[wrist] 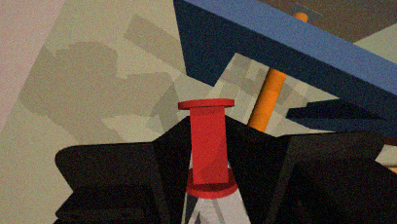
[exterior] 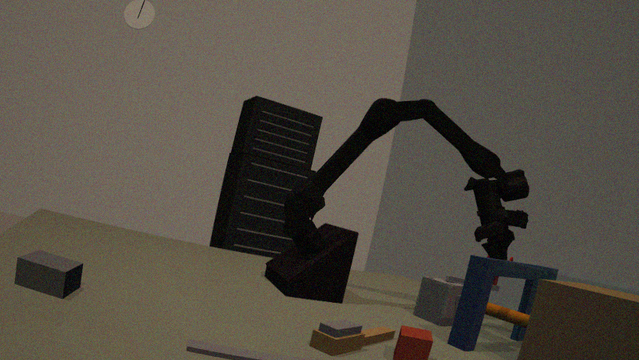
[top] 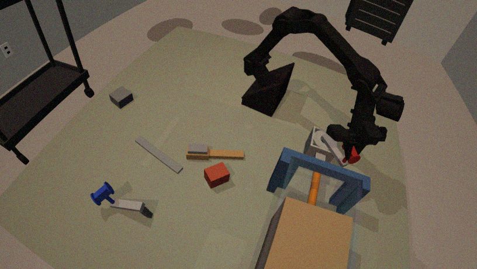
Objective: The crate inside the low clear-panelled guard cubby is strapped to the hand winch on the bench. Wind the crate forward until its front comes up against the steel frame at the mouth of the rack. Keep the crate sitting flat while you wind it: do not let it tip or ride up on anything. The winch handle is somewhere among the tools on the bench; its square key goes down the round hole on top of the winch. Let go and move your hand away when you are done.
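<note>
1. The gripper (top: pixel 351 154) is clenched on the red knob (wrist: pixel 208 141) of the winch handle (top: pixel 334 147), the knob standing upright between the dark fingers
2. The handle's grey arm runs from the knob back over the grey winch (top: pixel 317 144)
3. The blue frame (top: pixel 328 166) stands just beside the winch; the orange strap (top: pixel 314 188) passes under it to the crate (top: pixel 308 237)
4. A blue-knobbed handle (top: pixel 121 202) lies well apart on the bench (top: pixel 187 83)
</note>
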Controlling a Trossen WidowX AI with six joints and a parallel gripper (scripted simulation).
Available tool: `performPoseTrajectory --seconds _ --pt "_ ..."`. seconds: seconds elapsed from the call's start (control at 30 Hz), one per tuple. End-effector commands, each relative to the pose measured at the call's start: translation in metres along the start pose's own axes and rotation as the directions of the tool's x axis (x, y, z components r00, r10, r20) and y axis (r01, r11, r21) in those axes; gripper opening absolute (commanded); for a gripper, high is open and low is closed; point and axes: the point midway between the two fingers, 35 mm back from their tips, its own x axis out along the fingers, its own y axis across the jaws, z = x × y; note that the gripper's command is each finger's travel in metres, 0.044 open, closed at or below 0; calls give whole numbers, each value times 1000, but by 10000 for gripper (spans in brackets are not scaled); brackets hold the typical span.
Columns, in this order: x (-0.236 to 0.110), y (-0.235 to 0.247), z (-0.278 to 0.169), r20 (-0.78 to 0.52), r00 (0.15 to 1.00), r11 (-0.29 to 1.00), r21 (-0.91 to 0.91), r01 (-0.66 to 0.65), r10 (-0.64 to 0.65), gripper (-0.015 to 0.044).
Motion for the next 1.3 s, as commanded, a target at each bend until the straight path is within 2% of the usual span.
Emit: performPoseTrajectory --seconds 0.0,1.27 --pt "-4 20 -9 -12 999 999 -16 -42 42 0" --pt "-17 49 -33 -13 999 999 -17 -45 45 0"
